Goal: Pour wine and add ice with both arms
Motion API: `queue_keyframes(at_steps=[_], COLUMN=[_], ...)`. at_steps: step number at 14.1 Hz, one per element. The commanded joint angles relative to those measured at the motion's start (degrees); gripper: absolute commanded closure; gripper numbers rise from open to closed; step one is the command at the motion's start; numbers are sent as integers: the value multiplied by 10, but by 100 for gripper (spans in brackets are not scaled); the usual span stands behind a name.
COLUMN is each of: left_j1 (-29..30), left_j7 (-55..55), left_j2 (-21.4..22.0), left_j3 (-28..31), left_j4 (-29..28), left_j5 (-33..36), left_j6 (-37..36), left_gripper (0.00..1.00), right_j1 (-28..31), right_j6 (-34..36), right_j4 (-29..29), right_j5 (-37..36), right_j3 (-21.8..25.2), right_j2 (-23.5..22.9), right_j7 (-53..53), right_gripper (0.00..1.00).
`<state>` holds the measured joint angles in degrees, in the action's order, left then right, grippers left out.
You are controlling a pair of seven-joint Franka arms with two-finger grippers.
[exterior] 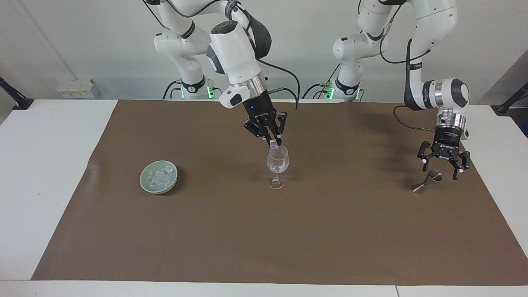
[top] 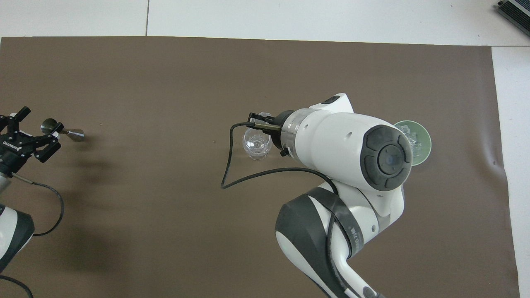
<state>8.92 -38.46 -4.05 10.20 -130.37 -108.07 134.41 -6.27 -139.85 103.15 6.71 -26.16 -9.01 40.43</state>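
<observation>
White walls stand at the robots' end of the white worktop (exterior: 49,173), and a big brown mat (exterior: 264,231) covers most of it. A clear wine glass (exterior: 277,165) stands upright in the middle of the mat. The right gripper (exterior: 273,144) hangs just over the rim of the glass, tilted, with its fingertips pinched on one small chunk of ice (exterior: 273,144). In the overhead view that gripper's fingers are in sight, and the chunk can be seen at their tips. More ice (exterior: 160,176) sits piled in a green bowl (exterior: 145,183), which rests on the mat toward the right arm's end, well apart from the glass. The left gripper (exterior: 444,168) hangs just above a small silver cup (exterior: 425,182), which lies on its side on the mat toward the left arm's end. Its fingers (exterior: 456,171) are spread wide and hold nothing.
</observation>
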Motion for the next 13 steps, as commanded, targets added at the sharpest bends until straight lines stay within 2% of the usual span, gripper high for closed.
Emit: queue_keyframes(at_steps=[1,6,9,13], left_j1=[-21,-47,-89,-117], left_j7=[-15,-7,-8,-8], left_j2=[33,67,95,107], left_j3=[1,-2,-3,-7], left_j4=[12,37,38,66], left_j5=[70,230,329,526], left_j6=[26,30,74,69], left_gripper=[0,0,0,0], right_j1=[-5,-4,-4,-13], right_j6=[-10,-5,-2,-4], right_j4=[-10,13,17,17], right_j5=[0,0,0,1], right_j3=[-2,-2,-3,-3], right_j2=[-20,-15,-15,-18], right_j7=[-19,-28,-28,-25], right_gripper=[100,99,95,89])
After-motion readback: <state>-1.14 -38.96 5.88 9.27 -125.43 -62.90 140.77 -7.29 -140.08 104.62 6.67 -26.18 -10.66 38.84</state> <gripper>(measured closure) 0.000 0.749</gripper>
